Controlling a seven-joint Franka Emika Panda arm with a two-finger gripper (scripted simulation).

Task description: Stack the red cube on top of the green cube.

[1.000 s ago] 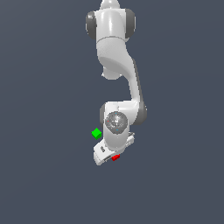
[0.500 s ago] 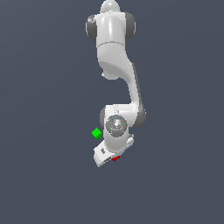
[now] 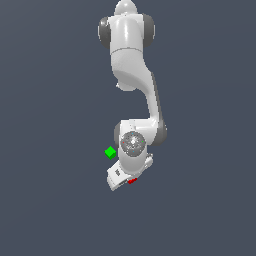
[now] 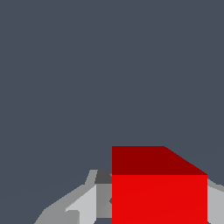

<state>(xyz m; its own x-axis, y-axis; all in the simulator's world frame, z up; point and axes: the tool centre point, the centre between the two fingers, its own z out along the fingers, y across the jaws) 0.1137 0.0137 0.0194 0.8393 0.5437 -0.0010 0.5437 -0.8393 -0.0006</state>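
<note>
- Hardly anything has shifted over the last second: the arm's lower end has sunk a little toward the red cube (image 3: 132, 180), and the green cube (image 3: 110, 152) sits where it did.
- One red cube, seen closest in the wrist view (image 4: 159, 192): a flat, bright front face with a darker top face, sharp-edged, plain and matte. Its lower part runs out of the picture.
- One gripper (image 4: 153, 205): pale grey fingers (image 4: 85, 205) show on either side of the red cube, right up against it, so it looks closed around the cube, though the contact itself is hard to make out. The fingers' near parts are cut off at the picture's edge.
- In the exterior view the gripper (image 3: 127, 179) is a white, boxy block, tilted. Only a sliver of red peeks out from under it at about 4 o'clock; the rest of the cube is hidden by it, and the fingers cannot be seen here.
- One green cube, tiny, bright and plain, lies on the floor near the wrist, at about 10 o'clock from the gripper, apart from the red cube and not touching the arm.
- One robot arm (image 3: 131, 60): smooth, glossy white shells with dark grey joints, and a speckled grey round cap (image 3: 133, 142) on the wrist. It runs away toward 12 o'clock, where the top of its base is cut off.
- Farthest, one floor (image 3: 50, 125): even, dull slate grey, with no texture.
</note>
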